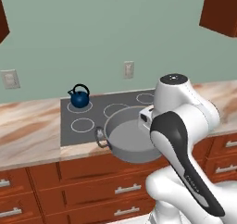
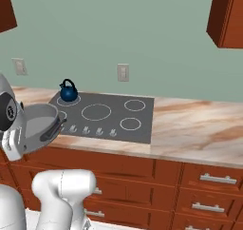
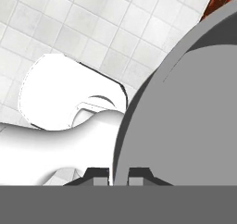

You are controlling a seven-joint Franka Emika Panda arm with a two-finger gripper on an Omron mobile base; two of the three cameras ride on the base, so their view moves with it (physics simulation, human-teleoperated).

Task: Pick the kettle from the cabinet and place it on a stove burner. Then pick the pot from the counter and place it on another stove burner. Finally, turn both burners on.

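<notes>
We see the pot (image 1: 132,137) held up in the air in front of the counter (image 1: 28,130), low and centre in the left base view and at the left edge of the right base view. Its open mouth faces up and is tipped a little toward the camera, and its two loop handles line up roughly left to right across the frame; the left one juts out over the counter's front edge. The pot's near half overhangs the drawers (image 1: 106,186), while its far half overlaps the front right part of the cooktop (image 1: 69,126).

The gripper (image 3: 119,177) is closed narrowly on the pot's rim: in the hand view the thin grey wall rises between the two dark fingertips, with the pot's interior spreading to the right of the frame and the tiled floor (image 3: 69,24) to the left. In the left base view the arm covers the pot's right side.

The kettle (image 1: 79,97) sits upright on the back left burner (image 1: 78,106), its arched handle up and its spout toward the left of the frame. The burner ahead of it, the middle one and the back right one lie bare. A row of knobs (image 2: 92,129) runs along the cooktop's front edge. Wall cabinets (image 1: 220,10) hang in the upper corners, well above.
</notes>
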